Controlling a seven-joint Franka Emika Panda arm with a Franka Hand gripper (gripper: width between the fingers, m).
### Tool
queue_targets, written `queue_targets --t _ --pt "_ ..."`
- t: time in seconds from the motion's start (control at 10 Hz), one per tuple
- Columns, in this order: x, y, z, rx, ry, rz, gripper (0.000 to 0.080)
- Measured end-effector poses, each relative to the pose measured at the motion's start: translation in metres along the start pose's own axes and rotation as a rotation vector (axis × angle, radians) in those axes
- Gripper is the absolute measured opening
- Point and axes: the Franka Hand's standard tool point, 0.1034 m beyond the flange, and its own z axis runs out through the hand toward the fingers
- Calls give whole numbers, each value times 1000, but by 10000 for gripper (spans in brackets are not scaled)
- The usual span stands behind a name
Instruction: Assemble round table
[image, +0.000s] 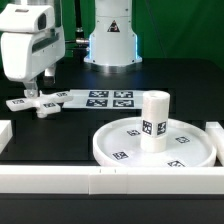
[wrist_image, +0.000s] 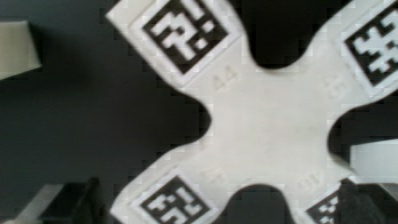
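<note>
Gripper (image: 32, 92) low at the exterior view's left, jaws open. Large round disc (image: 100, 148) at that view's right; cylinder leg (image: 153, 122) upright on its centre; small cross-shaped piece (image: 38, 103) beneath gripper, beside marker board (image: 105, 98). Probable step: grasping cross; next: centred closure.

White boxy arm (image: 28, 48), dark pincer (image: 33, 90), triangle-marked base (image: 112, 35)

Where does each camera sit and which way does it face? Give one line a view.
Exterior view: off the arm, facing the robot base, angled down; shows that base, pincer over the cross-shaped piece, cylinder leg upright on the round disc.
Wrist view: on the wrist, looking close down at the cross-shaped piece; both pincer fingertips show at the bottom corners.
Shared: the cross-shaped piece, pincer.
</note>
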Motion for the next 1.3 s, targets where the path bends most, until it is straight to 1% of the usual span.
queue_targets --t 0.1,0.2,0.3,1.3 --pt "-3 -6 3 1 0 8 649" --pt "-6 -14 9 16 1 16 649" --pt "-8 -16 10 21 1 18 649" --pt "-8 -20 22 44 2 24 649"
